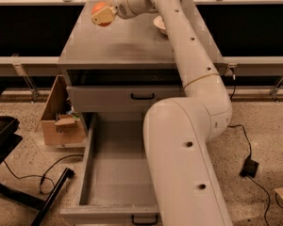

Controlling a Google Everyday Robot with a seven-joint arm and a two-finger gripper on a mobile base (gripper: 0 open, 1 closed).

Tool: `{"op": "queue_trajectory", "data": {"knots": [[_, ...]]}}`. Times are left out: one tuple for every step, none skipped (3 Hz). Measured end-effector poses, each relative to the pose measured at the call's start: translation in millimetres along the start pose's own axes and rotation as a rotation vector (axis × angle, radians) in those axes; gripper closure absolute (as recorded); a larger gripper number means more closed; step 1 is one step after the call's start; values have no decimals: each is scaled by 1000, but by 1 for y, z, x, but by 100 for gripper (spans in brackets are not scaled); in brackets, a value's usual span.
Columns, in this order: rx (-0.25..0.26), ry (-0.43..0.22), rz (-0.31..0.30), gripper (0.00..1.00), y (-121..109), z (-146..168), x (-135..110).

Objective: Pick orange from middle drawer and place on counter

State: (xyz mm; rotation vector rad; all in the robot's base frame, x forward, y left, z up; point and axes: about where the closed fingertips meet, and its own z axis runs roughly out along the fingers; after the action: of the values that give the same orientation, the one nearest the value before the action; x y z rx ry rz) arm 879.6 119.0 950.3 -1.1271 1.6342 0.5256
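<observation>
My gripper [102,16] is at the upper left, above the left part of the counter [127,48], and is shut on the orange [98,8], which shows behind the tan fingers. The orange hangs in the air, clear of the counter's surface. The middle drawer [114,173] is pulled far out below, its grey tray bare where I can see it; my white arm covers its right side. The cream-white bowl [158,23] sits at the counter's back, partly hidden behind my arm.
A shut upper drawer front with a black handle [142,97] sits under the counter. A cardboard box [61,121] stands on the floor left of the cabinet. A black chair base [19,182] and cables lie at the lower left; more cable lies at the right.
</observation>
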Motion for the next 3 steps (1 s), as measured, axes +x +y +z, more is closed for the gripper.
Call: {"op": "queue_trajectory", "data": {"knots": [[-22, -32, 73, 100, 0, 45, 31], [-43, -43, 103, 100, 5, 67, 46], [-52, -18, 132, 100, 7, 84, 74]]}}
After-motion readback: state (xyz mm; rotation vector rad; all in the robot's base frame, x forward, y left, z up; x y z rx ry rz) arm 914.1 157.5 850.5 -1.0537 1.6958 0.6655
